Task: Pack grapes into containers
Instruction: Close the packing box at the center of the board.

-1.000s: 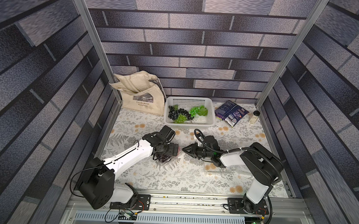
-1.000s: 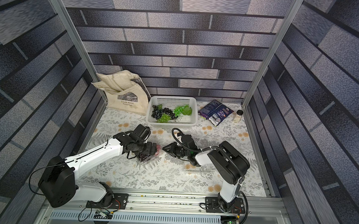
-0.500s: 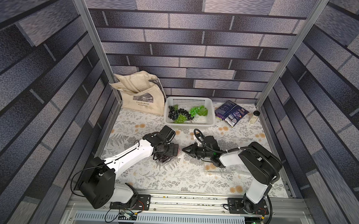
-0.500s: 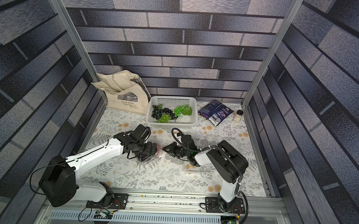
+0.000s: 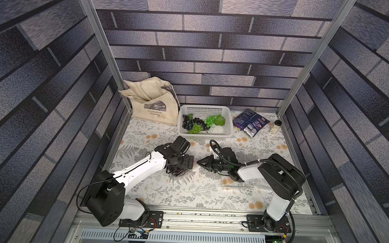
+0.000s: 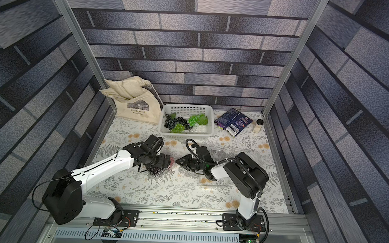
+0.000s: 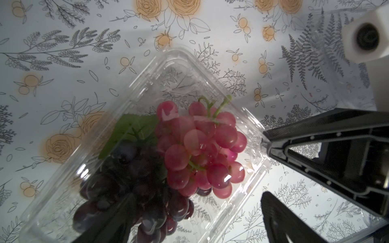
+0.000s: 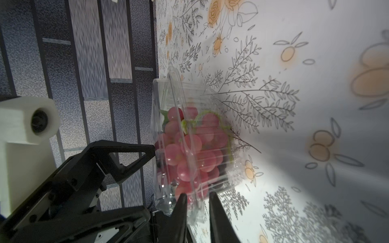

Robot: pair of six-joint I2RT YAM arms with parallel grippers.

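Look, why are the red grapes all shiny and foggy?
Left wrist view: white glints dot the red grapes, and the clear clamshell closed over them hazes them. Right wrist view: the tablecloth beside the clamshell is washed out white.

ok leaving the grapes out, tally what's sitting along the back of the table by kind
tote bag: 1
white basket: 1
blue snack packet: 1
small jar: 1
total: 4

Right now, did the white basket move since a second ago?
No. The white basket still sits between the tote bag and the blue snack bag, with the same gaps to both.
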